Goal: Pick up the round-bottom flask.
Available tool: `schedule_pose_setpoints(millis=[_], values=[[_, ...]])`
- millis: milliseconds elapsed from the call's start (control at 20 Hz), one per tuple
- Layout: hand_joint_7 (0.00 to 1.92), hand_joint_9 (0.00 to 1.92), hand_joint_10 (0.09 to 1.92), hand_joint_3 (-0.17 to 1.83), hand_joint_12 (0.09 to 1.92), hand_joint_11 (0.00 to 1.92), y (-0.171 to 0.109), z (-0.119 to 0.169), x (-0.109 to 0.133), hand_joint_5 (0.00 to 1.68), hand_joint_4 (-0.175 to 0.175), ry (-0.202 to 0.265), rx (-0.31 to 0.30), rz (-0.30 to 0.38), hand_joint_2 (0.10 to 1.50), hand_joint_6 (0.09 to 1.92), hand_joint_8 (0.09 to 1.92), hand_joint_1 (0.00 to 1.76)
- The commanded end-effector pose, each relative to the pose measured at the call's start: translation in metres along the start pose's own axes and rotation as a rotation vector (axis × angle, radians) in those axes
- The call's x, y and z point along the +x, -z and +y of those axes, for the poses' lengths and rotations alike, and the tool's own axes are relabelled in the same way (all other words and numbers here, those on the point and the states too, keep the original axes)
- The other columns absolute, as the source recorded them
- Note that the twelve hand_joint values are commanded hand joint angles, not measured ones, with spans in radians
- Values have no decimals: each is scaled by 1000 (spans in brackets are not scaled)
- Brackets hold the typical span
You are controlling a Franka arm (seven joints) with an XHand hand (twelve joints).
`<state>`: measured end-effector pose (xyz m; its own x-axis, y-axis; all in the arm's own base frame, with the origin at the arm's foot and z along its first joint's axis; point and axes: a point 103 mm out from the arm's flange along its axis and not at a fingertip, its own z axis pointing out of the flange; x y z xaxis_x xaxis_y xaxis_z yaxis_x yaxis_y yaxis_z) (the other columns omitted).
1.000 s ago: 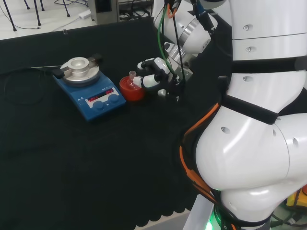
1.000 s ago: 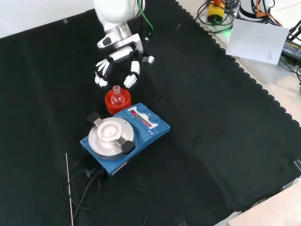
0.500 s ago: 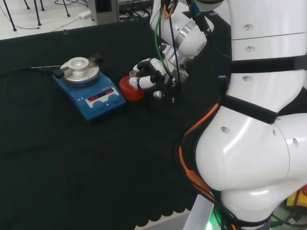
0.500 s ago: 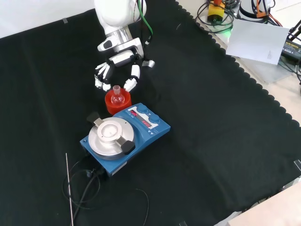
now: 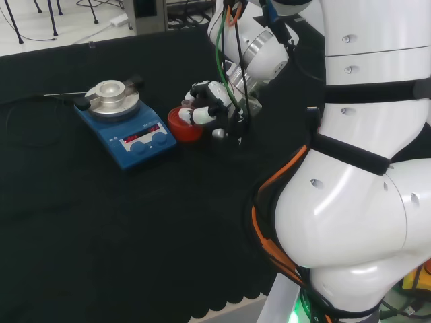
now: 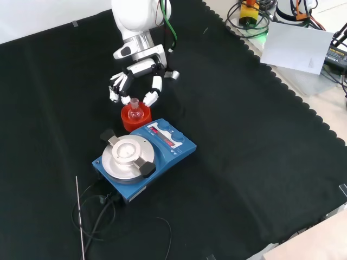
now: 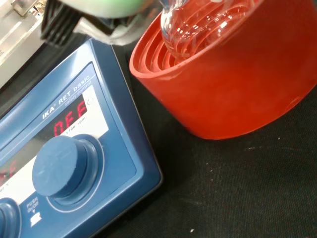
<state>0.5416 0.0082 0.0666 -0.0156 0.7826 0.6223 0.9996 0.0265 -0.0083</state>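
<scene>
The black cloth (image 6: 260, 162) lies bare across the right and lower parts of the front view, out to its scalloped edge, and wide bare cloth also surrounds the work area in the head view. The round-bottom flask (image 6: 134, 112) sits neck-up in the red ribbed stand (image 6: 132, 119), which stands just beside the blue stirrer plate (image 6: 145, 155) (in the wrist view the stand (image 7: 237, 84) and the plate's blue casing (image 7: 74, 163) are nearly touching). The hand (image 6: 136, 81) reaches in at a slant from the side of the flask away from the stirrer plate with its fingers (image 6: 115, 92) spread apart and bent downward on either side of the flask neck, holding nothing; whether any fingertip touches the glass cannot be told. In the head view the hand (image 5: 209, 108) covers most of the flask, leaving part of the stand (image 5: 180, 125) visible to its left. The wrist view cuts off the flask's bulb (image 7: 198, 25) at the frame edge, and the clear glass is hard to trace against the red ribs.
</scene>
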Motion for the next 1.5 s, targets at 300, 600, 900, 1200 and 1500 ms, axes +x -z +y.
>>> schedule_pose_setpoints(millis=[300, 600, 900, 1200, 1500], values=[[383, 491, 577, 686, 1249, 0, -1, 2, 1, 720, 4, -1, -1, -5, 587, 832, 559, 949], [390, 498, 580, 689, 1258, 0, -2, 7, 3, 733, 3, -4, -22, -15, 593, 845, 563, 954], [408, 515, 586, 694, 1290, 0, -4, 8, 4, 774, 5, -14, -30, -31, 620, 865, 571, 961], [441, 554, 596, 418, 1344, 0, -5, 10, 16, 911, 119, -2, -49, -50, 877, 997, 590, 989], [565, 693, 525, 493, 1330, 104, 5, 12, 21, 1001, 175, 4, -92, -77, 866, 1074, 543, 1029]])
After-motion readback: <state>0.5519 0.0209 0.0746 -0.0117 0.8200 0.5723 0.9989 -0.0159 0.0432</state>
